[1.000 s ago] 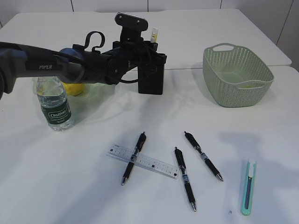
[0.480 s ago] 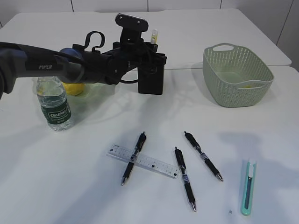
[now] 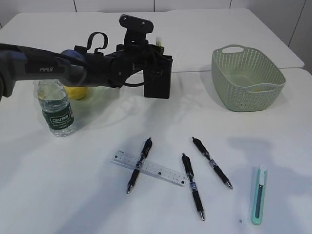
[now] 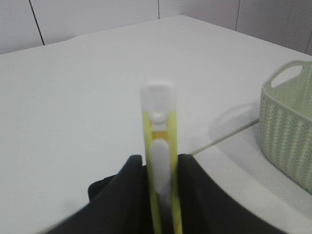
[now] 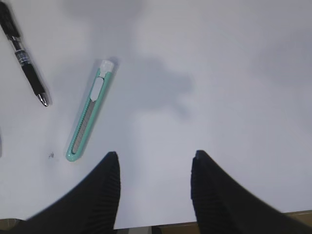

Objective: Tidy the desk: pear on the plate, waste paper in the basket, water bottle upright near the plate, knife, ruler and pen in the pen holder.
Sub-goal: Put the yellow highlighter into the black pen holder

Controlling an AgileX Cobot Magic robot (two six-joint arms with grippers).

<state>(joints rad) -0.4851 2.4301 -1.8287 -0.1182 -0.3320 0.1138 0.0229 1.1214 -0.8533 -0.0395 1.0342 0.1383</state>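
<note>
The left gripper (image 4: 161,195) pinches 1 yellow knife (image 4: 158,161) above the pen holder (image 3: 158,78) at 12 o'clock. The right gripper (image 5: 153,183) hangs spread and empty. 3 pens (image 3: 193,186), 1 ruler (image 3: 161,169) and 1 green knife (image 3: 259,194) lie at 6 o'clock.

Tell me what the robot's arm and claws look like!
The left arm is black with white "PIPER" letters, a blue spot and looping black cables. A black camera block sits on its wrist. The right claw has two dark, curved fingers with ridged insides.
</note>
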